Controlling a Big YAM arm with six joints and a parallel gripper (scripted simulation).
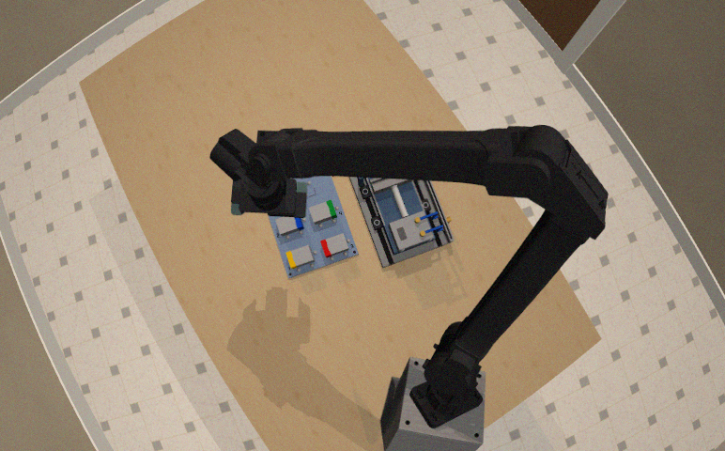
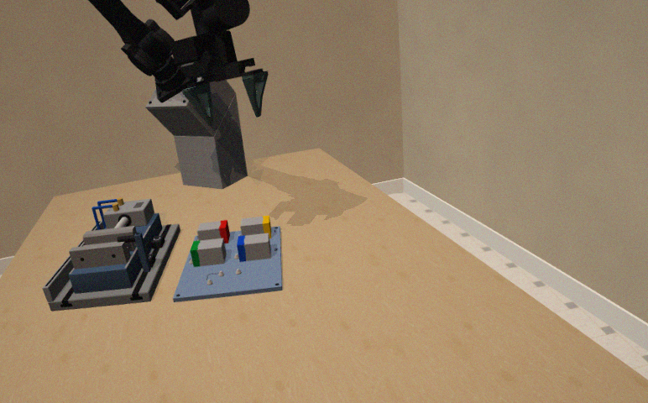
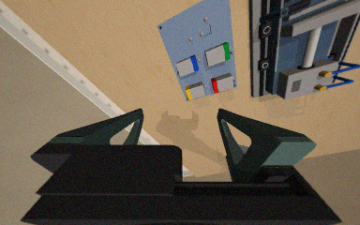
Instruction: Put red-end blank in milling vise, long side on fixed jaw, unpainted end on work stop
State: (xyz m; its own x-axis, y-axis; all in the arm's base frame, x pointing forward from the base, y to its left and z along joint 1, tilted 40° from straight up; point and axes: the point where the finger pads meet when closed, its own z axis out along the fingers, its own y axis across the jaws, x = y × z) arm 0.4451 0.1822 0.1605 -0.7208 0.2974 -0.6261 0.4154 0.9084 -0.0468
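The blank with the red end lies on the blue plate; it also shows in the exterior view and the wrist view. The milling vise stands beside the plate, with nothing between its jaws; it also shows in the exterior view and the wrist view. My gripper is open and empty, high above the table over the far end of the plate. Its fingers frame the bare table top in the wrist view.
On the plate also lie a blank with a green end, one with a blue end and one with a yellow end. The arm's grey base stands at the table's edge. Blue hoses leave one vise jaw.
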